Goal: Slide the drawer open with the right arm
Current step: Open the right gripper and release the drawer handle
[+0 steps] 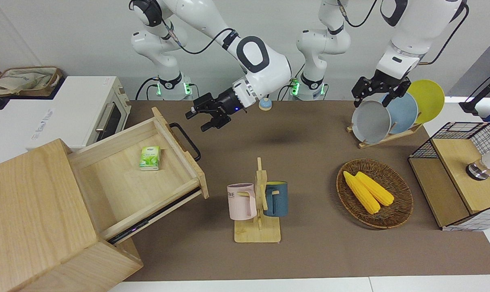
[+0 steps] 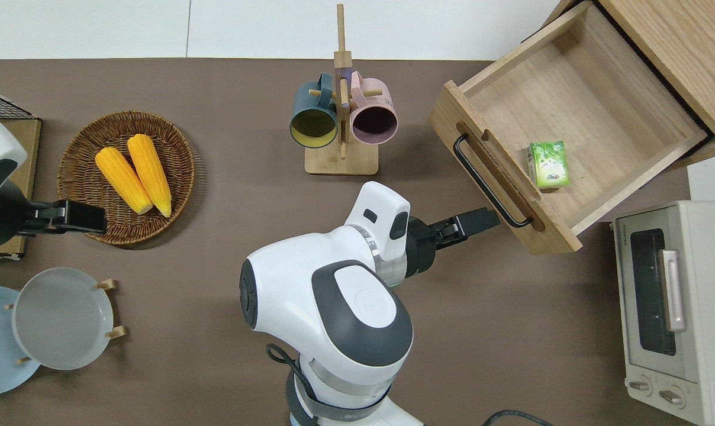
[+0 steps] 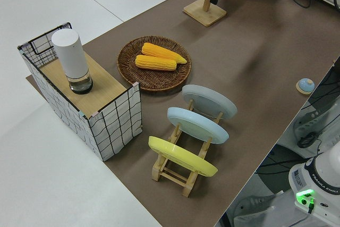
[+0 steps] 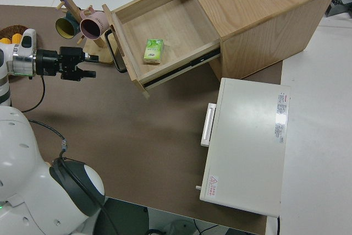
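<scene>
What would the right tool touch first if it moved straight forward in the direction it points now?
Most likely the black bar handle of the open drawer. The right tool, open, points at its end nearer the robots, with a small gap. Height match is uncertain.

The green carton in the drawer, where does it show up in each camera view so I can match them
Front: green carton lies in the open drawer, near the handle.
Overhead: carton in the drawer, close to its front panel.
Left side: not in view.
Right side: carton on the drawer floor.
Shared landmark: the black handle on the drawer front.
</scene>
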`<state>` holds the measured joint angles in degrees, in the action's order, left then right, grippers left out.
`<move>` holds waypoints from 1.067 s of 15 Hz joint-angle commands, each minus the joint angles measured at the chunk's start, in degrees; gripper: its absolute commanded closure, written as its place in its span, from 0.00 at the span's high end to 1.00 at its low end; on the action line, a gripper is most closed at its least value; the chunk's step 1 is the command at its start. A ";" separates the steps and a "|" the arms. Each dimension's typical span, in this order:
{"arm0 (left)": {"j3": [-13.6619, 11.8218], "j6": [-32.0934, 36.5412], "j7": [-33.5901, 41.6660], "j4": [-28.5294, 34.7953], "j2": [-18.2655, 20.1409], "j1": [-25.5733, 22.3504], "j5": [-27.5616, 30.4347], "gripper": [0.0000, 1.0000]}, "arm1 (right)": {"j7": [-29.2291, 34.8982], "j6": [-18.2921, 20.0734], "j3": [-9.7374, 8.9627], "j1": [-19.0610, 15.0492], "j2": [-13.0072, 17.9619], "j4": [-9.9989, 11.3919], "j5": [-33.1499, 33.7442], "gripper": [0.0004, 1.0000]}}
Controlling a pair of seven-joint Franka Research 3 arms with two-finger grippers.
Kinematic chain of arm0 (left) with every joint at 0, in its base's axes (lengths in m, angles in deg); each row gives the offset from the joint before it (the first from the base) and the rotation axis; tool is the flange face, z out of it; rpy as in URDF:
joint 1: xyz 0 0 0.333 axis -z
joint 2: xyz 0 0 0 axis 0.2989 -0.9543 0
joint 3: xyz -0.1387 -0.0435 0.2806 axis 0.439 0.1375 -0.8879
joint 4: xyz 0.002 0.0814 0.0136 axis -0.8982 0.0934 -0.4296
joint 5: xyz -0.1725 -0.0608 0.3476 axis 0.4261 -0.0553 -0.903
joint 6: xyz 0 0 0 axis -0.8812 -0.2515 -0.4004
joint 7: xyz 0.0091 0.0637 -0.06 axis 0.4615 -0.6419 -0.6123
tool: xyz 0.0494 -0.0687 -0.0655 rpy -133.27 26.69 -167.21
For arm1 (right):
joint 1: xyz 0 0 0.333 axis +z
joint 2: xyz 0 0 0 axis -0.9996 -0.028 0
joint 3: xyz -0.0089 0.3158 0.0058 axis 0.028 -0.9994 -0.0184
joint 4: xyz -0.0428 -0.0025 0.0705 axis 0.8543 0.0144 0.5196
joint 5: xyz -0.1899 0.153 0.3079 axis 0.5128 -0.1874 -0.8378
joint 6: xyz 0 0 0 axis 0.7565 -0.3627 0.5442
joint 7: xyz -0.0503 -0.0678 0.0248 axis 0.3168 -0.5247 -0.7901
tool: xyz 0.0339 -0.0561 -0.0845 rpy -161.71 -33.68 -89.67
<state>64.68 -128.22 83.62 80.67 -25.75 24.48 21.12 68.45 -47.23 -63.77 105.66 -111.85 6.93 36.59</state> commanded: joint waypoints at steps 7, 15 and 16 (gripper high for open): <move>-0.21 0.82 0.08 -0.21 0.48 0.21 -0.73 1.00 | -0.82 0.47 1.78 -2.58 6.45 -3.97 -16.18 0.99; -0.21 0.82 0.08 -0.12 0.48 0.21 -0.73 1.00 | -10.03 -3.67 6.87 -9.17 16.65 -2.56 -29.72 0.99; -0.21 0.82 0.08 -0.12 0.48 0.21 -0.73 1.00 | -12.40 -3.75 8.10 -10.14 17.97 -2.47 -31.82 0.99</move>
<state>64.68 -128.22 83.62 80.67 -25.75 24.48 21.12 62.77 -48.79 -58.05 99.20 -98.96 2.50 10.89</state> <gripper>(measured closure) 0.000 0.013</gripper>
